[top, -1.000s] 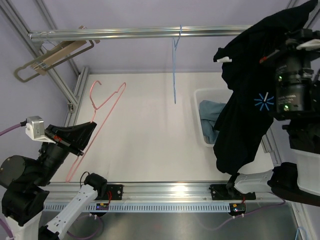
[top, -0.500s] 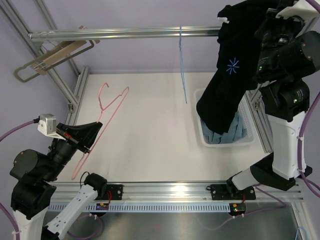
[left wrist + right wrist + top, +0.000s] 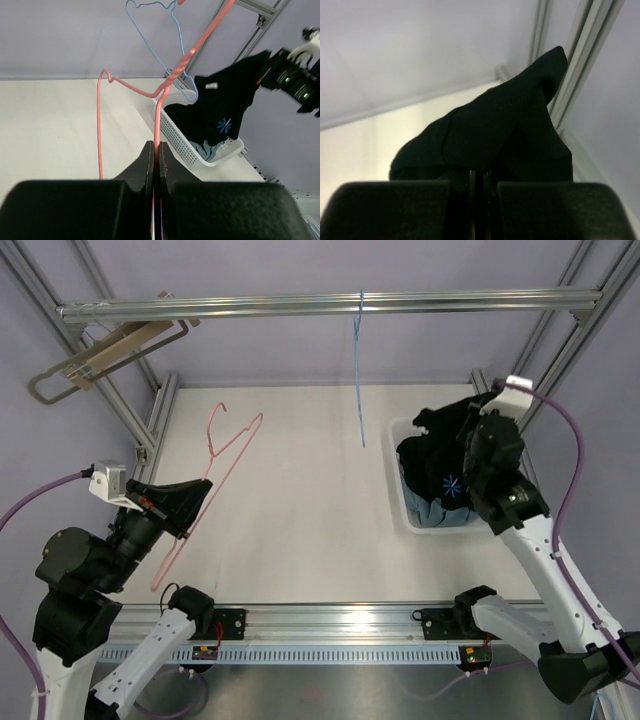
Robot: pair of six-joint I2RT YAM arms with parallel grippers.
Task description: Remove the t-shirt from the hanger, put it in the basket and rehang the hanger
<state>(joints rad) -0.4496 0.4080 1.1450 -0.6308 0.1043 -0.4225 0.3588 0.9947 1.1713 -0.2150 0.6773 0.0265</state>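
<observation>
Your left pincer point(image 3: 155, 161) is clamping the pink hanger point(image 3: 216, 468) over the white tabletop point(image 3: 300, 530); your right pincer point(image 3: 479, 176) is pinching the black t-shirt point(image 3: 440, 452), draping into the basket point(image 3: 398, 495).

Black t-shirt point(image 3: 437, 454) droops into the basket point(image 3: 400, 502); bare pink hanger point(image 3: 156, 130) tilts apart.

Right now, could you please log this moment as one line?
left gripper shut on hanger | right gripper shut on t-shirt | t-shirt off hanger, over basket

We see the right claw point(image 3: 479, 180) pinched together on the black t-shirt point(image 3: 495, 130), whose fabric bunches upward into a peak. Behind it, we note pale tabletop point(image 3: 355, 150) at left and aluminium frame rails point(image 3: 585, 55) at right.
</observation>
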